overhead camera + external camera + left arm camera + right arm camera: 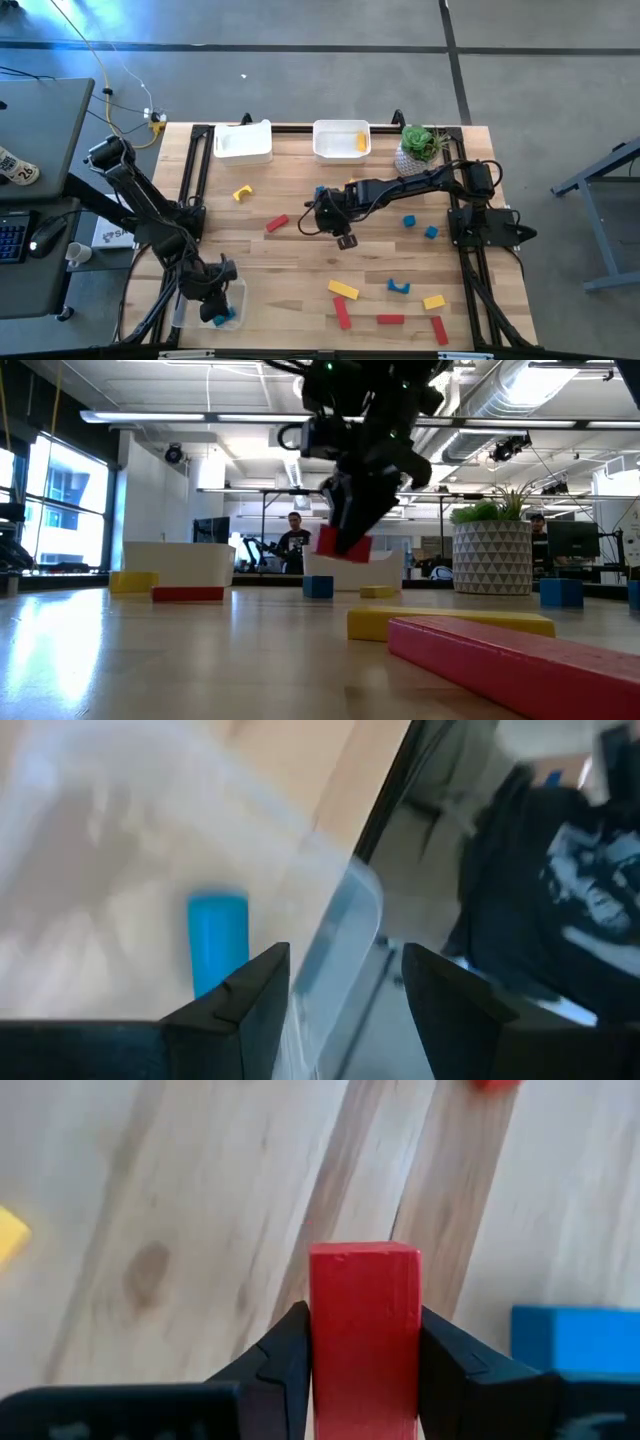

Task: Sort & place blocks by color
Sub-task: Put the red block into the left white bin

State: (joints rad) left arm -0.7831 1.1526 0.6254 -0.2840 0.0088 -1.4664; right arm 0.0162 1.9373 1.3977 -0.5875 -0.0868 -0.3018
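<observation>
While my left claw [340,1010] hangs open over the clear bin [236,296] holding a blue block [218,938], my right claw [364,1355] grips a red block [363,1325] above mid-worktop [300,265], and I can read no writing on the worktop.

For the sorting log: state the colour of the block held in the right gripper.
Red: a solid red rectangular block clamped in the right gripper, clearest in the right wrist view.
</observation>
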